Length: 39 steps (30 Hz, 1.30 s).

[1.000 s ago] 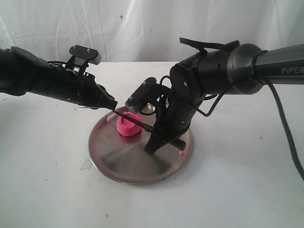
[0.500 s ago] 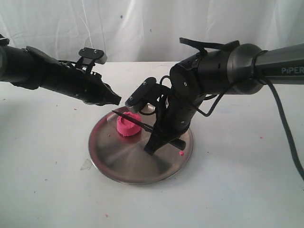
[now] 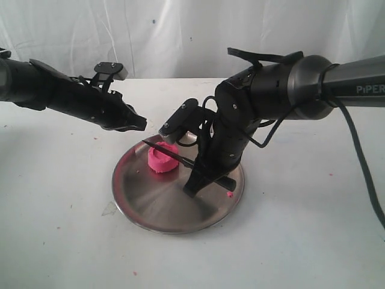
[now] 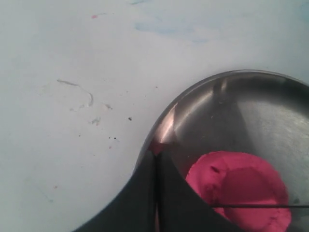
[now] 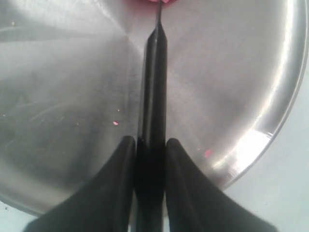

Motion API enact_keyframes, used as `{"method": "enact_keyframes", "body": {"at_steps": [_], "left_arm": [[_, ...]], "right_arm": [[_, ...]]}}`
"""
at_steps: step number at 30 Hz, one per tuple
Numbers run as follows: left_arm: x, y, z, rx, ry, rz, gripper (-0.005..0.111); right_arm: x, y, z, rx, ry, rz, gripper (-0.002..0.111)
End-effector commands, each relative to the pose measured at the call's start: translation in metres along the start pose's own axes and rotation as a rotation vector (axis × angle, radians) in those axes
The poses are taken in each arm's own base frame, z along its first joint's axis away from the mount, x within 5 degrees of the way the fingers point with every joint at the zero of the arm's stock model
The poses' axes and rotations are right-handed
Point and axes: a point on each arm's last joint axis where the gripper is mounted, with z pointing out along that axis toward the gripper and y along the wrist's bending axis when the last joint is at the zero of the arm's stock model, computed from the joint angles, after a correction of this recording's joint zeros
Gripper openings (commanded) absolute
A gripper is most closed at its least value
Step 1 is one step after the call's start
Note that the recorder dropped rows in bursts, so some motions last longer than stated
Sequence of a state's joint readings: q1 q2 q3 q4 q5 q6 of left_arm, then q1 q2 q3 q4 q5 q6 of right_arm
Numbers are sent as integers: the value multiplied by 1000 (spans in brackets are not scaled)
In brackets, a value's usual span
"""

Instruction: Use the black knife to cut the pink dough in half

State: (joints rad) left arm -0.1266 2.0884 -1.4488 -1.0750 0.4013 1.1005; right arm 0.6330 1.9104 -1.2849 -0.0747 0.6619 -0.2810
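The pink dough point(image 3: 161, 161) is a round puck on the left part of the steel plate point(image 3: 153, 208). My right gripper point(image 3: 195, 164) is shut on the black knife point(image 3: 167, 151); its thin blade lies across the top of the dough. In the right wrist view the knife handle point(image 5: 152, 96) runs out between the fingers over the plate point(image 5: 63, 87). My left gripper point(image 3: 142, 124) is shut and empty, hovering above the plate's far left rim, apart from the dough. The left wrist view shows its closed fingers point(image 4: 140, 193) beside the dough point(image 4: 239, 186) with the blade point(image 4: 270, 206) across it.
The plate sits on a white table point(image 3: 60, 229) with small pink crumbs; one crumb point(image 3: 230, 195) lies at the plate's right rim. A white curtain point(image 3: 180, 36) hangs behind.
My left gripper has moved off the knife tip and drawn back, down and to the left, away from the dough. The right arm and knife have stayed put.
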Motion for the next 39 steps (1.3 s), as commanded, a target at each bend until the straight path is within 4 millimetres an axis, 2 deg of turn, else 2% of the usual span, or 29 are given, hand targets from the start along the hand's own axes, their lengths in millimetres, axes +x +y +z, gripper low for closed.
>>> {"method": "enact_keyframes", "body": {"at_steps": [1,14,23,39], "left_arm": [[1,1,4,18,-2,-26,0],[2,-2,4,45,7,-25,0],[-1,-5,0,52,2,-13,0],[-2,-13,-6,111,29,28,0]], "right_arm": [[2,-2,0,0,11,-5,0],[-2,-3,0,10,-27,-3,0],[1,-1,17,-1,8,-5,0],[1,-1,17,-1,6,-7,0]]}}
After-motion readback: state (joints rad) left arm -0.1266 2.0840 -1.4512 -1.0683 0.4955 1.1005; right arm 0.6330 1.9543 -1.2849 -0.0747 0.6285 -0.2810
